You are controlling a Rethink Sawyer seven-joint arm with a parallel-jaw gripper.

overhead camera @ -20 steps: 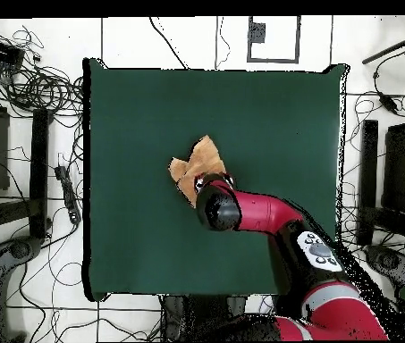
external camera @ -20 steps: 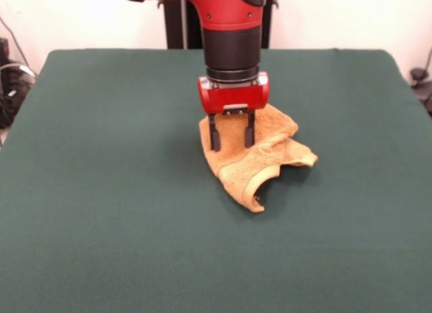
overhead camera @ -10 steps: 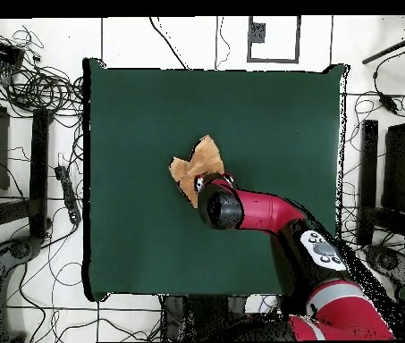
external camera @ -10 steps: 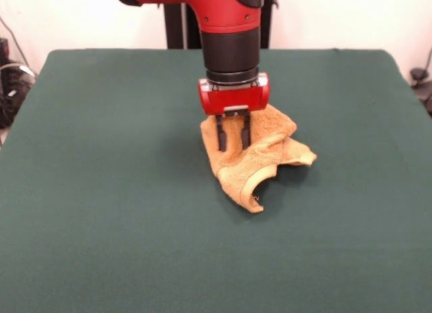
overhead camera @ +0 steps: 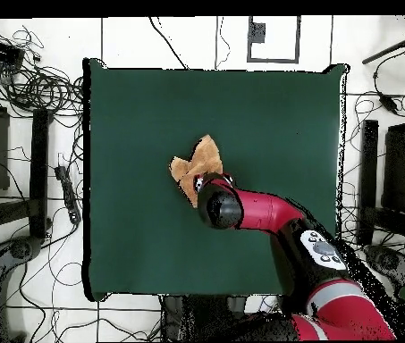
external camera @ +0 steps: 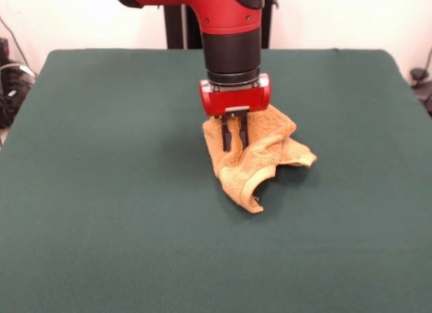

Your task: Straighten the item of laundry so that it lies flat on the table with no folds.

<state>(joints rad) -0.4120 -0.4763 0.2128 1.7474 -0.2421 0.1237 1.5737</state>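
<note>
The orange-tan towel [external camera: 263,154] lies crumpled and folded near the middle of the green table [external camera: 101,191], with a paler band curling at its near edge. My gripper [external camera: 234,143] points straight down and is shut on a pinch of the towel near its left edge, close to the table surface. In the overhead view the towel [overhead camera: 198,163] shows just above my arm, and the wrist [overhead camera: 220,207] hides the gripper and part of the cloth.
The robot's pedestal [external camera: 182,23] stands behind the table's far edge. Cables and stands [overhead camera: 27,89] lie on the floor around the table in the overhead view. A dark object [external camera: 420,77] sits off the table's right edge.
The fingers have drawn together from open to shut, pinching the towel's left part. The towel's left edge has bunched slightly. The arm has barely moved.
</note>
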